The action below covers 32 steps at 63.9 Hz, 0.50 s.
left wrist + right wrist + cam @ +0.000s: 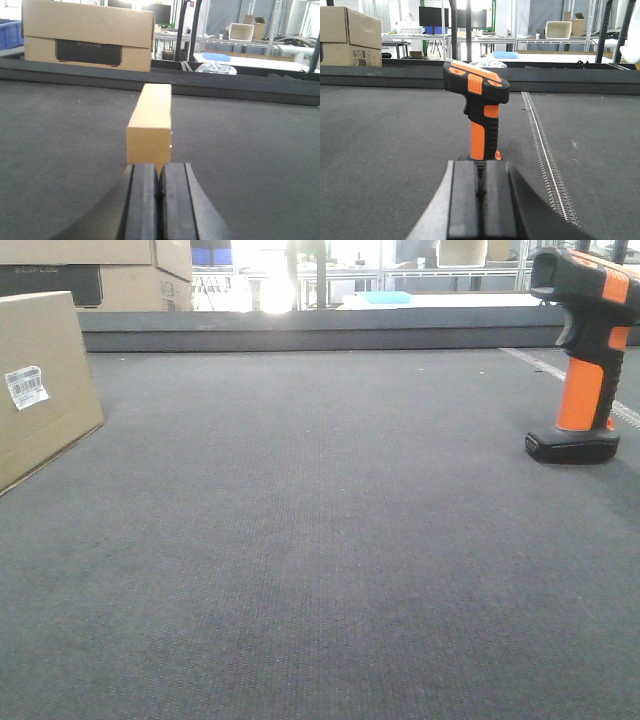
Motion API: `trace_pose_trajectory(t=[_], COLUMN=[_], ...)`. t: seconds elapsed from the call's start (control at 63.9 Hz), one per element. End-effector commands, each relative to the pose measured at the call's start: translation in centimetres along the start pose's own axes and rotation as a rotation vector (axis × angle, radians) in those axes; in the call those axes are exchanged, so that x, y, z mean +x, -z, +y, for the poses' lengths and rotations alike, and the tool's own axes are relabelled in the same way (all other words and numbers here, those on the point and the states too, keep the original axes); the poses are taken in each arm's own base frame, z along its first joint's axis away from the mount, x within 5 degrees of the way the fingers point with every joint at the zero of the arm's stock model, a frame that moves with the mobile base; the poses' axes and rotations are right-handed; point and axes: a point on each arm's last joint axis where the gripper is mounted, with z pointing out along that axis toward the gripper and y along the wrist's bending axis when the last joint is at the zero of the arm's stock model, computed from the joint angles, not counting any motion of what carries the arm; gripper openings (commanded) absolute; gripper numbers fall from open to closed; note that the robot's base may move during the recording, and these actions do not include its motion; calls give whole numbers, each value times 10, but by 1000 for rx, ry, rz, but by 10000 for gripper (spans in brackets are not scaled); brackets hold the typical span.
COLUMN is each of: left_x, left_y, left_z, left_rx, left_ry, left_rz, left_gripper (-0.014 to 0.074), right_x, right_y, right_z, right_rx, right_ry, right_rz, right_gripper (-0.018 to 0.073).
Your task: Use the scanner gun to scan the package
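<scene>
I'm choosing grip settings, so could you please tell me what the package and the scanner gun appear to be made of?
The package looks like plain brown cardboard: matte, with crisp folded edges and a white paper label stuck on. The scanner gun looks like moulded plastic, black and orange with a slight sheen; the ribbed black strip on its handle may be rubbery, though that is uncertain.

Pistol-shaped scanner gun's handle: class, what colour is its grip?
Orange with black edging; the pistol-shaped scanner gun shows it best in the right wrist view.
</scene>
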Motion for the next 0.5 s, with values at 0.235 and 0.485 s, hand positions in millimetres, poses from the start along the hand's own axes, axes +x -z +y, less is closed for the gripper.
trace_pose_trajectory(t=[0.235,0.485], left_x=[38,37], left_y=[-8,-8], left_z=[0,0], left_rx=[19,19], left_ry=[-23,-23], left_rz=[-27,-34], left_gripper=[-111,-111], right_x=[-2,-2], right_y=[0,0], right_z=[0,0], right_rx=[-2,-2], right_ry=[0,0], right_rz=[-22,-22], right_gripper=[-165,-165])
